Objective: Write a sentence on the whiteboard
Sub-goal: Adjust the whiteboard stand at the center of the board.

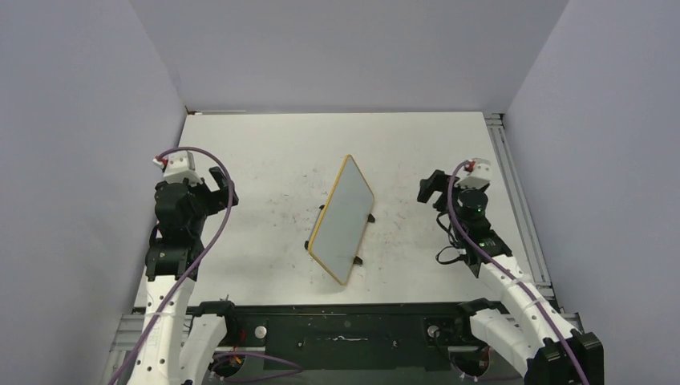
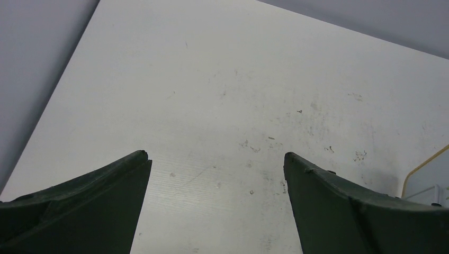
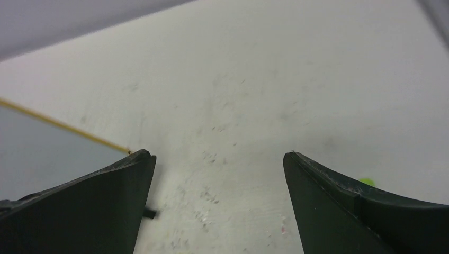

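**Left hand (image 1: 215, 186) and right hand (image 1: 429, 189) hanging open on either side of the whiteboard (image 1: 343, 218)**

In the overhead view the whiteboard is sitting at the centre of the frame, in the middle of the pale, scuffed table (image 1: 265, 152). It is lying on a diagonal, with one rounded corner pointing to the upper part of the frame and the opposite corner to the lower part. Its yellowish frame is running all the way round, small black feet (image 1: 370, 217) are sticking out along both long edges, and its face is showing as plain pale grey.

The left arm is rising from the lower left of the frame and bending at mid-left, with its hand pointing right, toward the board but well apart from it. The right arm is climbing from the lower right and folding at mid-right, with its hand pointing left, likewise well clear of the board.

In the left wrist view the two dark fingers (image 2: 106, 190) are standing far apart over bare table, gripping nothing, and a corner of the board is peeking in at the right edge. In the right wrist view the fingers (image 3: 95, 196) are spread just as wide and are also holding nothing. The board's edge is slanting in from the left of the frame, and a small green speck (image 3: 366, 181) is showing just beside the right-side finger.
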Robot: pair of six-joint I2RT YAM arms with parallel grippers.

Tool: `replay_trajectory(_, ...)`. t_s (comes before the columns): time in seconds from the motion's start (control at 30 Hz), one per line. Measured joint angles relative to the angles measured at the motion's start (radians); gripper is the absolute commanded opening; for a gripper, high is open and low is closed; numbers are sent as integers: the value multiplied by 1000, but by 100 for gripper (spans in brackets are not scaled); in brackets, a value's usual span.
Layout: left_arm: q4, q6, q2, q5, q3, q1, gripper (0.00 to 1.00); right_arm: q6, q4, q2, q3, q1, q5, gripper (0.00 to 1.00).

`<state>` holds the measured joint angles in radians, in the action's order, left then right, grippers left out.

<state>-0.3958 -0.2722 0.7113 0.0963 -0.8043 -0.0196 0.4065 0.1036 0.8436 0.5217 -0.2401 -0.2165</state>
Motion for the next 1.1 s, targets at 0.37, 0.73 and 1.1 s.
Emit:
replay_trajectory(0.37,15,16,21,-109,2,-1,96,15,-164,147,-14,-457,293,78)
replay_trajectory(0.73,18,16,43,-156,2,-1,96,24,-183,271,-104,-558,311,58)
replay_trajectory(1.1,18,16,64,-158,2,-1,96,-14,34,454,-108,-614,341,44)
